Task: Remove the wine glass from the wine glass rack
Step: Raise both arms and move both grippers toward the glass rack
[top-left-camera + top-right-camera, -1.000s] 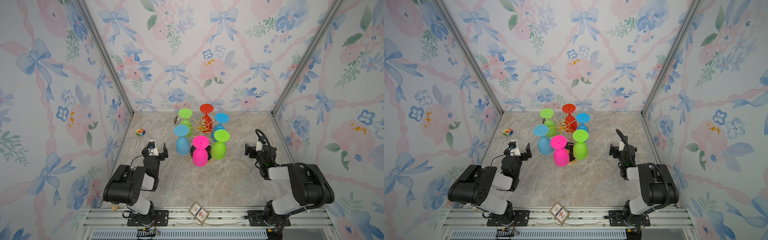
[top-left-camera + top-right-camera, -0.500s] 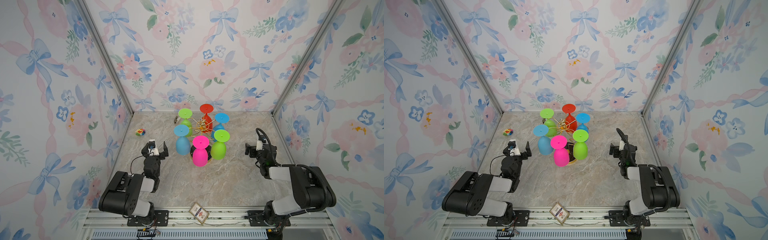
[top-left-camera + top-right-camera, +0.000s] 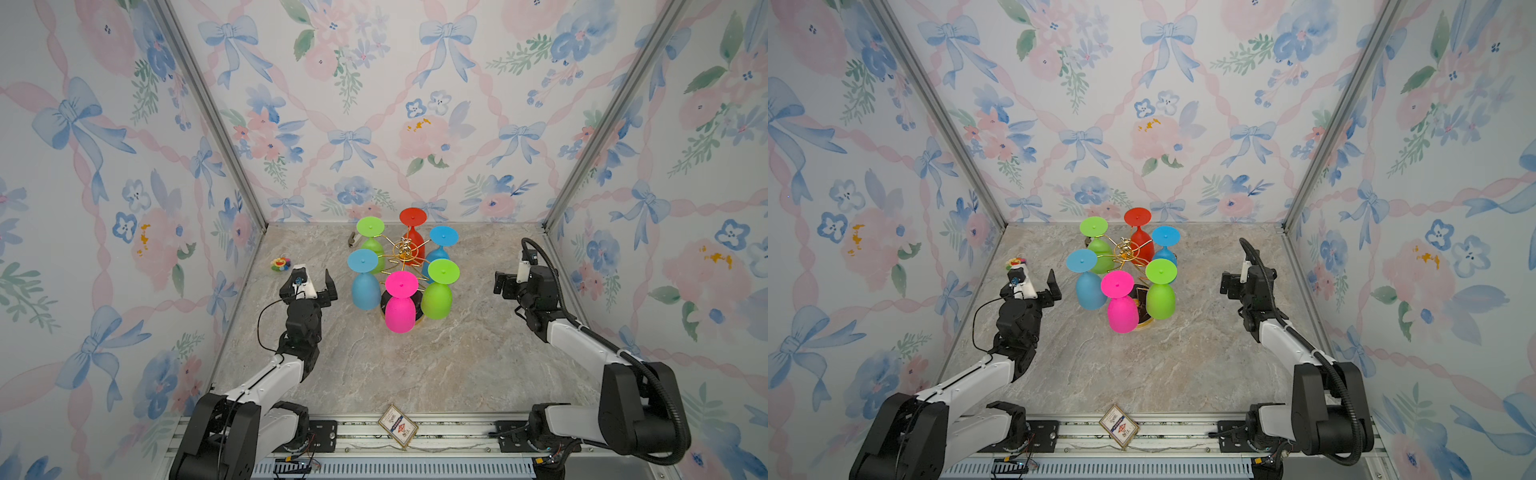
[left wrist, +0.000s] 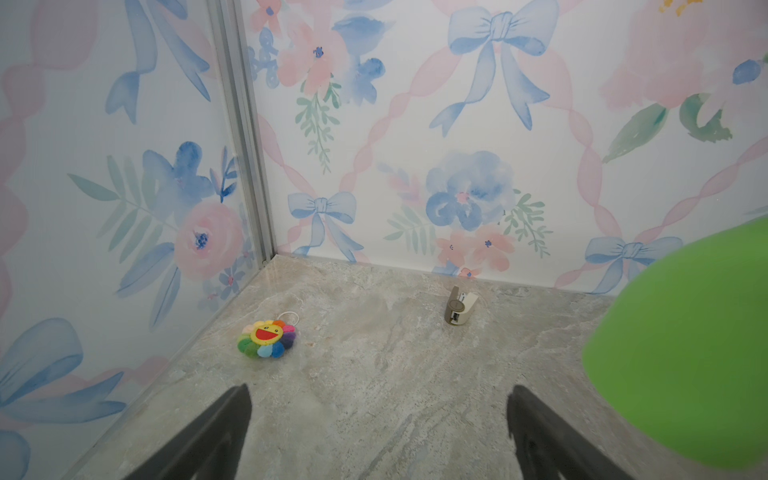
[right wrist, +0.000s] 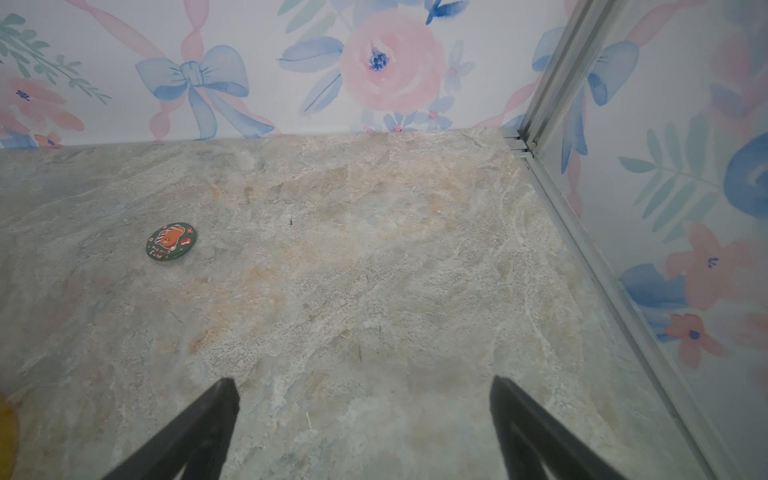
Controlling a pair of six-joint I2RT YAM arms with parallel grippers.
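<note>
The wine glass rack [image 3: 405,249] is thin gold wire, shiny metal. The pink wine glass [image 3: 400,309] looks like smooth matt plastic. The surface [image 3: 374,365] has a stone-like, faintly sheened finish. The flower toy [image 4: 267,338] is fuzzy cloth, the round badge [image 5: 171,242] glossy, the left fingers [image 4: 216,432] matt black, the corner post [image 4: 241,137] brushed metal.

No wording could be read for certain. The round green badge [image 5: 171,242] with an orange figure, lying on the marbled stone-look tabletop [image 5: 374,270], bore pale lettering along its lower edge, too small to make out. The diamond-patterned card [image 3: 397,425] on the front rail showed only an emblem.
</note>
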